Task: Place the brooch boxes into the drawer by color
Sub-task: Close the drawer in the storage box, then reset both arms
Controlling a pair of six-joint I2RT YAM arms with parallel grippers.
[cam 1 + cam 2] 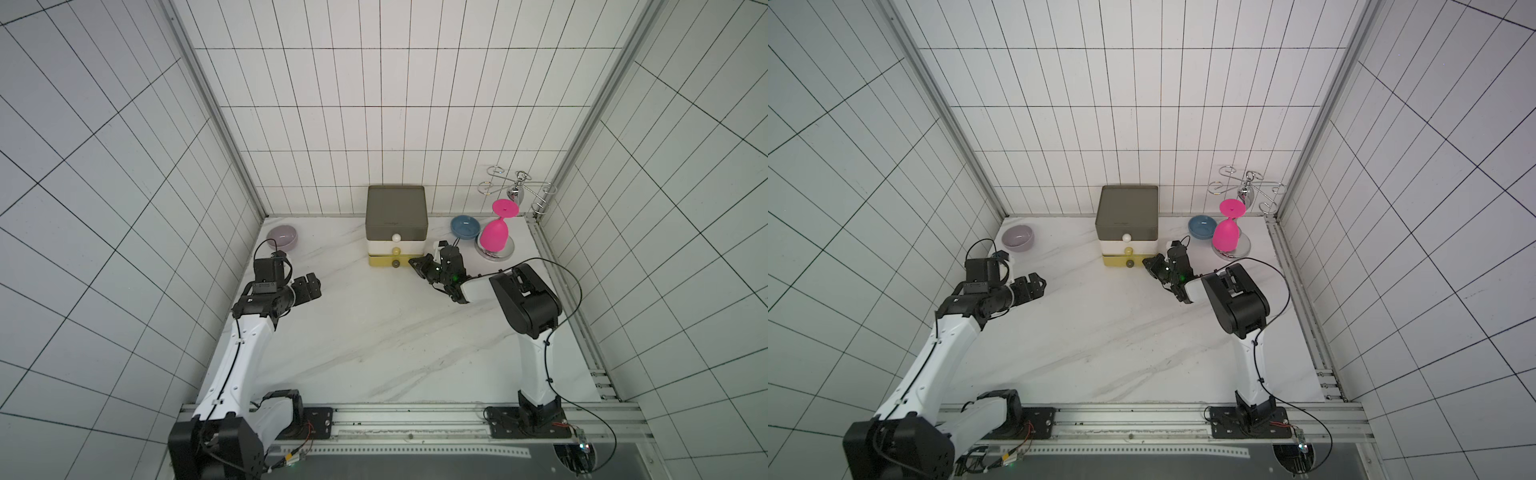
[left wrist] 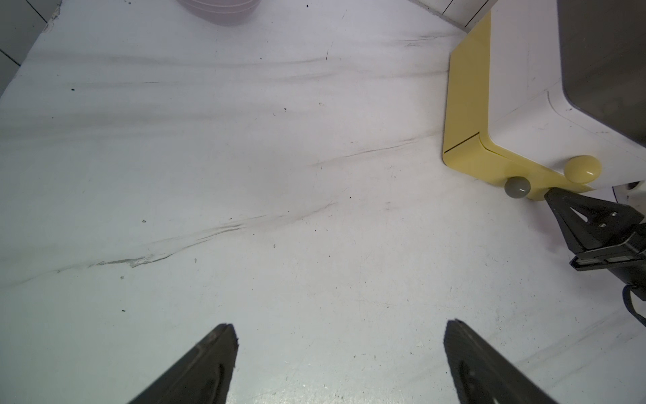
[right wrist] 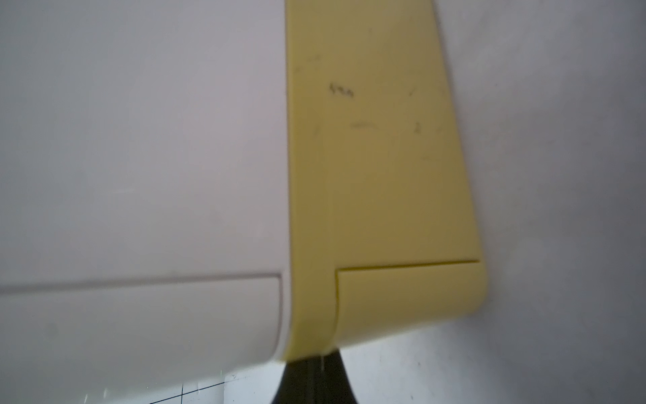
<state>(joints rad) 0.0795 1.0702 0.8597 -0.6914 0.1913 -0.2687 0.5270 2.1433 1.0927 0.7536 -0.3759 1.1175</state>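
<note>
— Your right hand (image 1: 412,262) is pinched fully shut with nothing in it. Its tip sits right at the front of the yellow tier (image 2: 466,105), just beside the grey knob (image 1: 395,263). I cannot tell whether it presses on the front.

— And my left hand?

— Your left hand (image 2: 341,328) is spread wide over bare table (image 1: 374,332). It holds nothing and is well apart from the chest.

— Where is the drawer chest, and how does it look?

— The drawer chest (image 1: 397,210) stands against the back wall, between the lilac bowl (image 1: 282,237) and the blue bowl (image 1: 465,226). You see three stacked tiers with rounded corners. The top one is dark olive-grey with a white knob (image 1: 396,237). The middle one is white with a yellow knob (image 1: 397,251). The yellow one with its grey knob is at the bottom, jutting slightly forward. Your right wrist view shows faint dark scuffs on its yellow side. The top two fronts look pushed in.
</note>
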